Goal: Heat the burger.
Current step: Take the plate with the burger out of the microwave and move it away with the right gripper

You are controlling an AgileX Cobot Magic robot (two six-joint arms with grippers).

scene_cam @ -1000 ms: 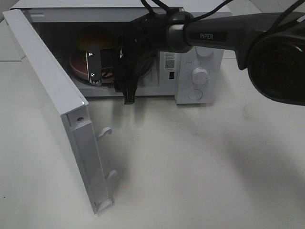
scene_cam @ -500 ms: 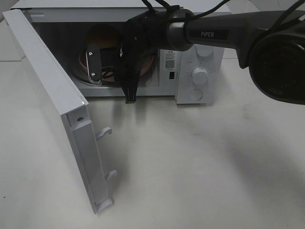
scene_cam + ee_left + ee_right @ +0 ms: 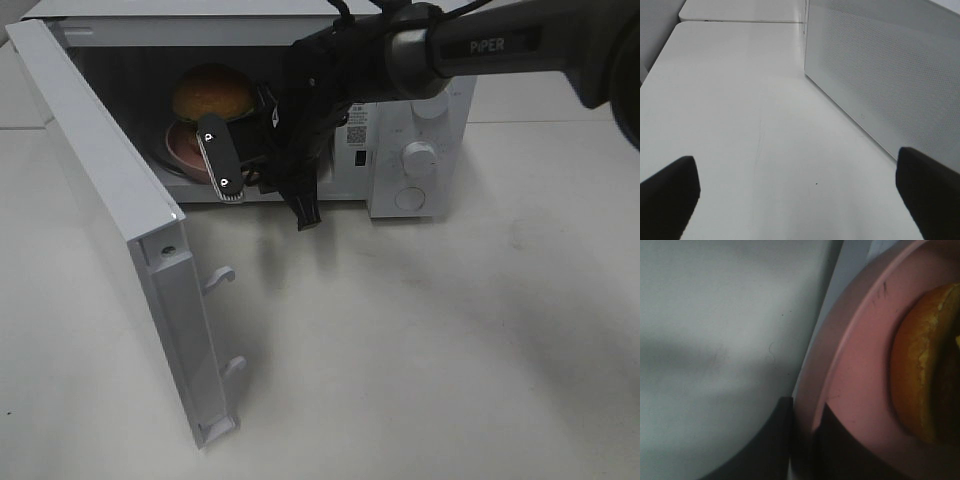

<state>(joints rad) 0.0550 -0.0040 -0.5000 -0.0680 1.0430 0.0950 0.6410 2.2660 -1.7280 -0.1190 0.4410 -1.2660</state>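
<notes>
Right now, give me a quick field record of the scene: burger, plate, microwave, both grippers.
burger: inside the microwave cavity, sitting on the pink plate
pink plate: rim pinched between the right gripper's fingers
microwave: on the white table, door swung wide open to the left
right gripper: at the cavity opening, shut on the plate rim
left gripper: open, empty, over bare table beside the microwave's perforated wall
task state: burger in the cavity, door not yet shut
</notes>
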